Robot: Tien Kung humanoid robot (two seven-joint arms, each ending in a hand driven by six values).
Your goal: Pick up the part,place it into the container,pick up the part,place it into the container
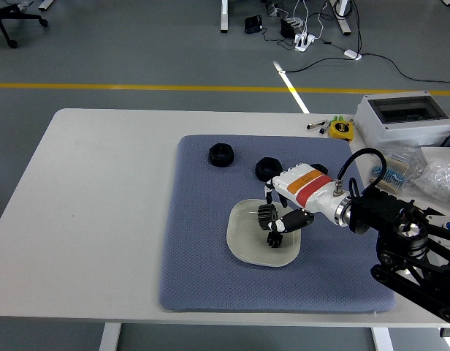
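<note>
We see the right robot hand reaching in over the white dish on the blue mat, its fingers pinching a black gear just above the dish. A 2nd gear seems to lie in the dish directly below, partly hidden by the fingers. 3 black nut-like parts rest on the mat beyond the dish. A grey box sits at the tabletop's far right.
</note>
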